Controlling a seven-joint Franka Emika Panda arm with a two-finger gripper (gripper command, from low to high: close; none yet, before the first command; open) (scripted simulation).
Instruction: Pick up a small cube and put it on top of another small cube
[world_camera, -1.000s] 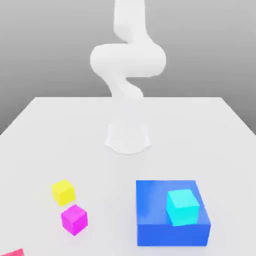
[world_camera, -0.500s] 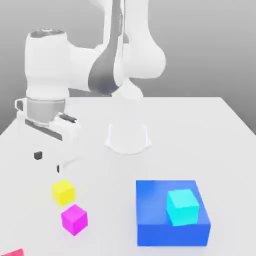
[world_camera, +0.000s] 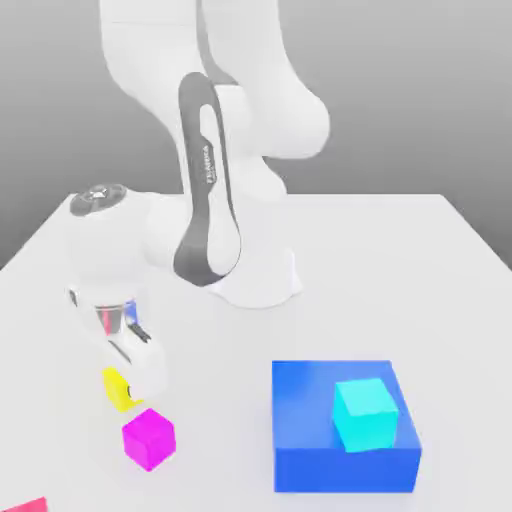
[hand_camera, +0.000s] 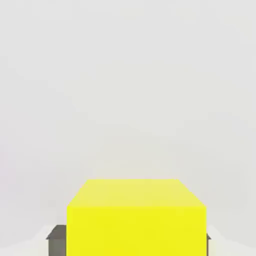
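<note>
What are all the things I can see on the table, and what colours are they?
small plain bright-yellow cube: one, yellow, on the table at the exterior view's left, partly behind the gripper; also in the hand view.
small magenta cube: one, magenta, on the table in front of the yellow one.
big blue block: one, blue, on the table at the exterior view's right.
small cyan cube: one, cyan, on top of the blue block.
red thing: one, red, at the picture's lower left corner, cut off.
white table: one, white.
gripper: one, white, down at the yellow cube.
</note>
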